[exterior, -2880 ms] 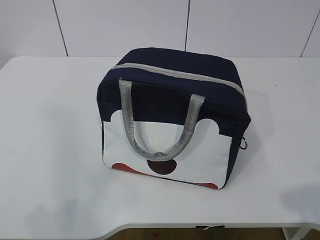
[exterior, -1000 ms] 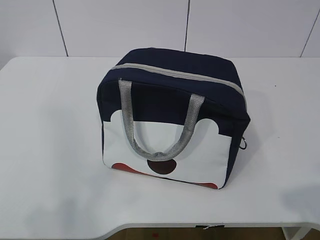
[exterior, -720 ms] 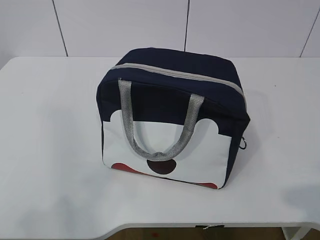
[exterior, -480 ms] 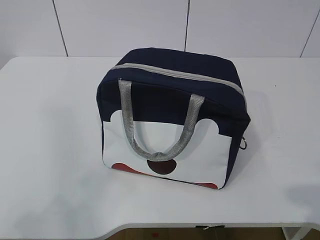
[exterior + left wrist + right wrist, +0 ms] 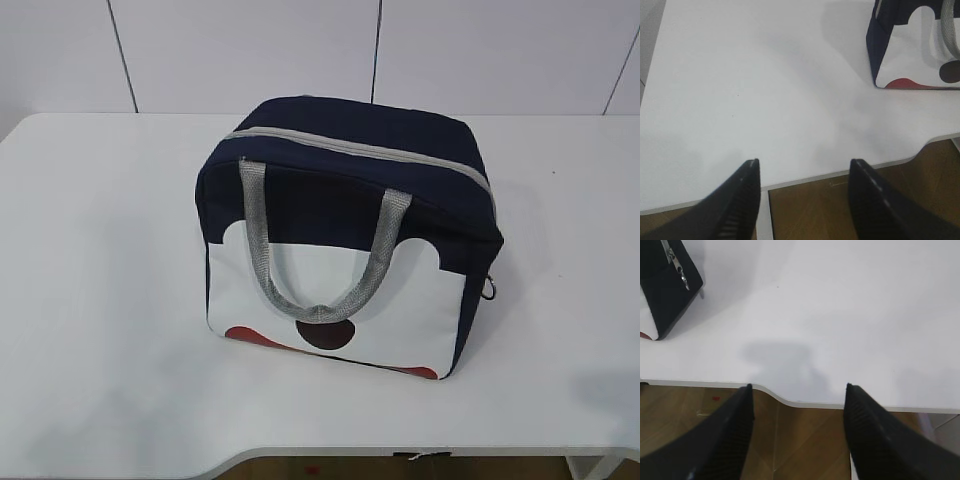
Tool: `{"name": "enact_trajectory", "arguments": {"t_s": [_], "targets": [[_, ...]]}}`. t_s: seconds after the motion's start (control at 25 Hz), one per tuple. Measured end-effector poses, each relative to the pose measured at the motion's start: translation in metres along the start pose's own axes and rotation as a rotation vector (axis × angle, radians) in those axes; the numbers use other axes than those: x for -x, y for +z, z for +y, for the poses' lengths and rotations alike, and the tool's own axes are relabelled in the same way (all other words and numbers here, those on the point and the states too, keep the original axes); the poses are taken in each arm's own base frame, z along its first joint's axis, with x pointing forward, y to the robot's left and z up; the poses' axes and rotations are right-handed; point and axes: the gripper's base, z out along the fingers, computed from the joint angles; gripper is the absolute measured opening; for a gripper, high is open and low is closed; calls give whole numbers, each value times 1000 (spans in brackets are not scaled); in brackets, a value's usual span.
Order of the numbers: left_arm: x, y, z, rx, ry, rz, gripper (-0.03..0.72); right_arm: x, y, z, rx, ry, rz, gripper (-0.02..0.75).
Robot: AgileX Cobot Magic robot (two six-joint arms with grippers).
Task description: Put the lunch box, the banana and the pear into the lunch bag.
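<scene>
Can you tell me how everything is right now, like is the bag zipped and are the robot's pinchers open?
lunch bag: upright on the table, zipper shut along the top, handle hanging down the white side.
left gripper: open, empty, over the table edge.
right gripper: open, empty, over the table edge.
table: holds only the bag.

Looks like a lab or test room, not a home. Plain white table [image 5: 100,250] with a rounded cutout on its front edge, white wall panels [image 5: 240,50] with dark seams behind, brown wood-look floor [image 5: 800,440] below.
</scene>
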Motion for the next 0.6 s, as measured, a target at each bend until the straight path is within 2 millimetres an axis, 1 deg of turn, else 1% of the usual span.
{"name": "enact_trajectory", "arguments": {"t_s": [0.36,0.6], "targets": [[0,1,0,44,-24,-2,412,0,0,0,0,0,0,462],[0,1,0,44,-24,-2,382,0,0,0,0,0,0,462]]}}
